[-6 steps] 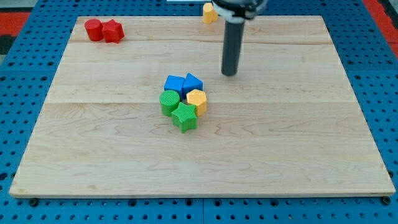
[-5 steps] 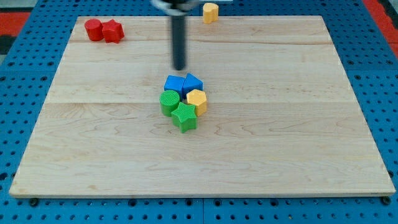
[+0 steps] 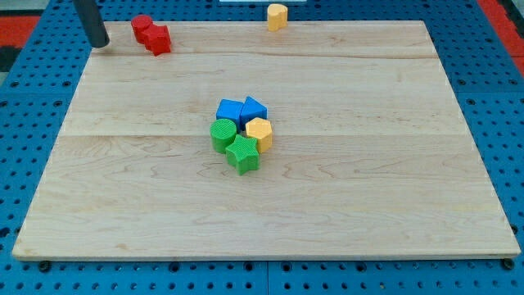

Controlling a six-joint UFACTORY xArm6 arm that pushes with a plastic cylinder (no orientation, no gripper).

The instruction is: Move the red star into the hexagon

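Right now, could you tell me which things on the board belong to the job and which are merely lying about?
Belong to the job:
- red star, at the view's top left
- yellow hexagon, in the central cluster
- my tip, left of the red blocks

Lying about:
- red cylinder
- two blue blocks
- green cylinder
- green star
- yellow block at the top edge

Pale matt wooden board (image 3: pixel 368 180) with visible grain, smooth, probably plastic green star (image 3: pixel 243 154), blue perforated base (image 3: pixel 508 98)
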